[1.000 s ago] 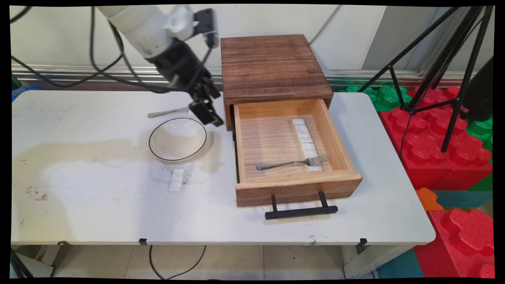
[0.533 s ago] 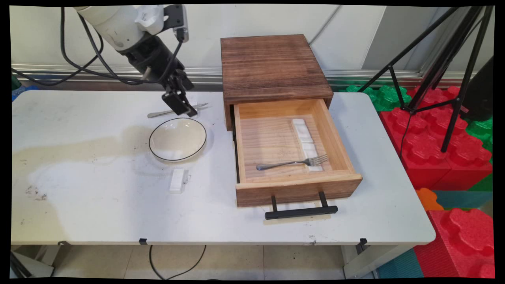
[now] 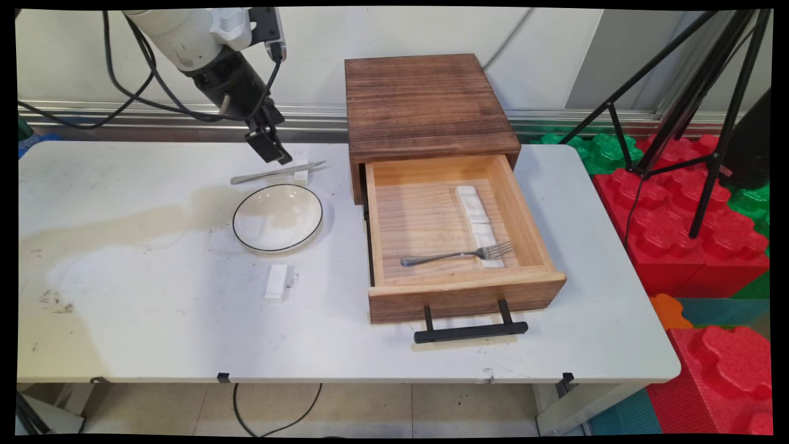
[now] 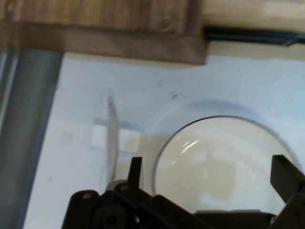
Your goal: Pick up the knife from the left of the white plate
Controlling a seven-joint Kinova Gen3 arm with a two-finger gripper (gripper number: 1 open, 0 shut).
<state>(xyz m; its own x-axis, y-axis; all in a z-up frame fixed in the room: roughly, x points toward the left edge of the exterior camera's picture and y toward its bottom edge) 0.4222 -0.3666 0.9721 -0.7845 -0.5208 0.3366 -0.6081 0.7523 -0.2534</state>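
My gripper hangs open and empty high above the far side of the table, over a metal knife. The knife's tip end rests on a small white rest. Directly in front of the knife sits a shallow white plate with a dark rim. In the hand view the open gripper frames the plate, and the blurred knife lies across the white rest by the left fingertip.
A wooden cabinet stands to the right with its drawer pulled out. Inside lie a fork and a row of white rests. Another white rest lies in front of the plate. A tripod and foam blocks stand beyond the right edge.
The gripper has moved left and toward the back of the table, from beside the drawer's corner over the plate's rim to above the knife. Nothing on the table has shifted.
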